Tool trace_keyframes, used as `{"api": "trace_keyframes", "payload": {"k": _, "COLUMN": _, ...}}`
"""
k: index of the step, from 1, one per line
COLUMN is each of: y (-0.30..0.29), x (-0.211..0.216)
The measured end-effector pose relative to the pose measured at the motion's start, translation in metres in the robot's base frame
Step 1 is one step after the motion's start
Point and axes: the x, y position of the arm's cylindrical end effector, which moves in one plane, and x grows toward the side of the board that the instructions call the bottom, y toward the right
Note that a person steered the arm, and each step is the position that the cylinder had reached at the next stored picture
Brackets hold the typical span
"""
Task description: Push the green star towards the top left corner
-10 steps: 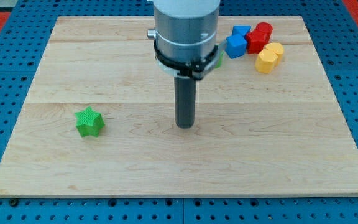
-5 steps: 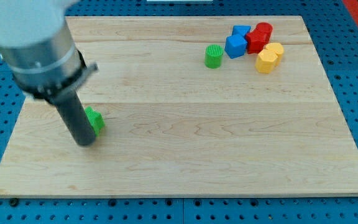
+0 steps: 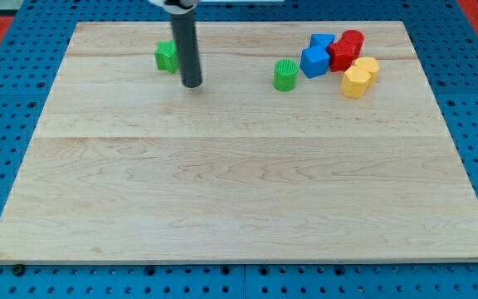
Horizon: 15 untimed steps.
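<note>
The green star [image 3: 166,56] sits near the board's top edge, left of centre, partly hidden by my rod. My tip [image 3: 192,84], bare and holding nothing, rests just to its lower right, so the top left corner lies beyond the star, up and leftward

The arm enters from the view's top edge, left of centre, and only a small pale part of its body shows there, cut off by the frame. From that part the dark rod runs straight down, near upright, with a slight lean toward the view's right at its lower end. The rod is plain and dark grey along its whole visible length. My tip [image 3: 192,84] rests on the board in the upper left part of the view, just to the right of and slightly below the green star [image 3: 166,56]. The rod's upper length covers the star's right edge; actual contact cannot be told.
</note>
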Motion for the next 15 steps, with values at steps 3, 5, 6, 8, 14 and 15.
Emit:
{"api": "trace_keyframes", "payload": {"k": 3, "y": -0.012, "x": -0.04}}
{"api": "trace_keyframes", "payload": {"k": 5, "y": -0.033, "x": -0.021}}
{"api": "trace_keyframes", "payload": {"k": 6, "y": -0.036, "x": -0.009}}
{"api": "trace_keyframes", "payload": {"k": 8, "y": -0.115, "x": -0.034}}
{"api": "trace_keyframes", "payload": {"k": 14, "y": -0.073, "x": -0.034}}
{"api": "trace_keyframes", "payload": {"k": 15, "y": -0.118, "x": -0.005}}
